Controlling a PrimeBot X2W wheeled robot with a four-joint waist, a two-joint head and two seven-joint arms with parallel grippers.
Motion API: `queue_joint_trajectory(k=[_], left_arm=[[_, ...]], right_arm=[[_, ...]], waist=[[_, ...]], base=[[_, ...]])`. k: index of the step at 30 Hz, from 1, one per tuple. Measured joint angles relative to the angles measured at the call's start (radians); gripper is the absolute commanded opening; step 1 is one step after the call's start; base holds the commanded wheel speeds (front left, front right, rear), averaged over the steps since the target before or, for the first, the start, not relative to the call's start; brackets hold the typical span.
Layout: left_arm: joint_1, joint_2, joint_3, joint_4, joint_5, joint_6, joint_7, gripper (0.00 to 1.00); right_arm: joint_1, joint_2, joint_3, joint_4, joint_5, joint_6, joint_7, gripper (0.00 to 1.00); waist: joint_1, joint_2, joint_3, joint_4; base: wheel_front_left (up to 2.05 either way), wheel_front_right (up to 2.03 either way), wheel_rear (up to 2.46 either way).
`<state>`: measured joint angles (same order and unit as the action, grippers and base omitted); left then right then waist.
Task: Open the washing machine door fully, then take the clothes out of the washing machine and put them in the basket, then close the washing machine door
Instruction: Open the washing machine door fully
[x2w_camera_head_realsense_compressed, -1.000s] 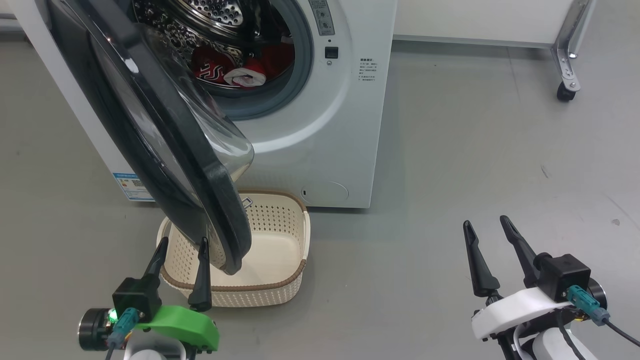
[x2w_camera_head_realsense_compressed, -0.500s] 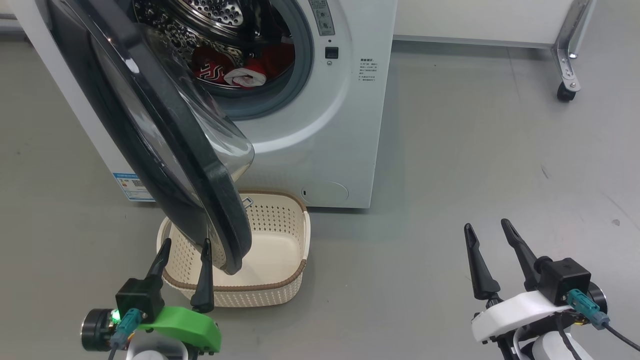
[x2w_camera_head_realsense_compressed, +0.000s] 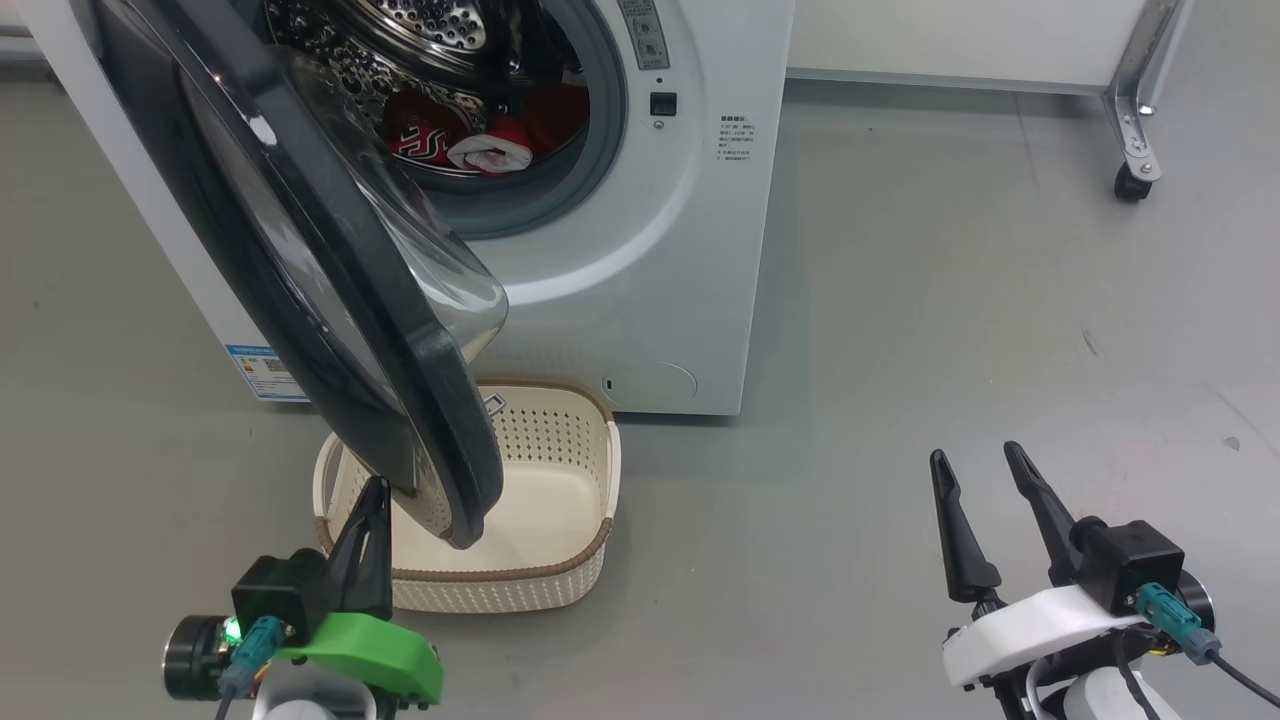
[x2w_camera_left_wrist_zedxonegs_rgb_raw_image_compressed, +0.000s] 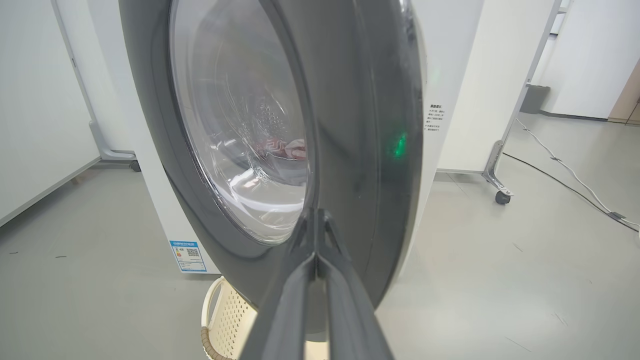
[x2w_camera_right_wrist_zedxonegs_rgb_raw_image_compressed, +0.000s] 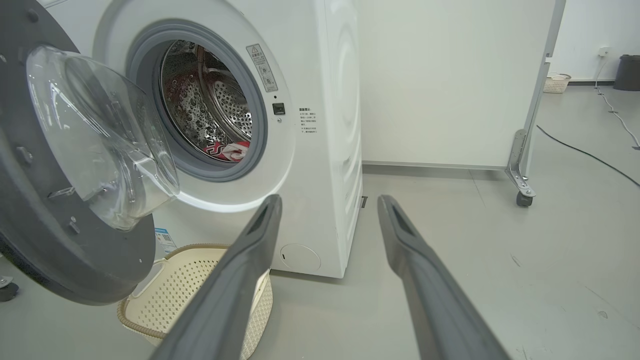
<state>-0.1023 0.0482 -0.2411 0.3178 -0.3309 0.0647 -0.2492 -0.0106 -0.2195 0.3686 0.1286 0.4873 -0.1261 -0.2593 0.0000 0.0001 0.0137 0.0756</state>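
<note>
The grey floor (x2w_camera_head_realsense_compressed: 900, 300) runs back to a white panel (x2w_camera_head_realsense_compressed: 960, 40). On it stands the washing machine (x2w_camera_head_realsense_compressed: 640, 280), with the washing machine door (x2w_camera_head_realsense_compressed: 330, 250) swung out over the basket (x2w_camera_head_realsense_compressed: 560, 470) and the clothes (x2w_camera_head_realsense_compressed: 470, 135) lying in the drum. The left gripper (x2w_camera_head_realsense_compressed: 375, 487) has its jaws together near the door's lower rim, and the right gripper (x2w_camera_head_realsense_compressed: 975, 453) has its jaws apart and empty.

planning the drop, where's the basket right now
In the head view the basket sits on the floor left of centre, before the washing machine, partly under its open door.
</note>
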Motion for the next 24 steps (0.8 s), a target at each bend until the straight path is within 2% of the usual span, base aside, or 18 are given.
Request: queue_joint_trajectory(k=[8, 15, 24], left_arm=[[-0.014, 0.002, 0.046, -0.067, 0.007, 0.001, 0.000, 0.00], [-0.119, 0.007, 0.091, -0.197, 0.016, 0.002, -0.003, 0.00], [-0.219, 0.022, 0.097, -0.312, 0.046, -0.004, -0.009, 0.00]], right_arm=[[0.000, 0.003, -0.010, -0.002, -0.006, 0.000, 0.000, 1.00], [0.001, 0.007, -0.012, -0.003, -0.014, 0.001, 0.000, 1.00], [0.001, 0.015, -0.012, -0.003, -0.022, 0.011, 0.000, 1.00]], waist=[[0.0000, 0.0000, 0.000, 0.001], [0.0000, 0.0000, -0.003, 0.003], [0.0000, 0.0000, -0.008, 0.002]], base=[[0.00, 0.00, 0.00], [0.00, 0.00, 0.00], [0.00, 0.00, 0.00]])
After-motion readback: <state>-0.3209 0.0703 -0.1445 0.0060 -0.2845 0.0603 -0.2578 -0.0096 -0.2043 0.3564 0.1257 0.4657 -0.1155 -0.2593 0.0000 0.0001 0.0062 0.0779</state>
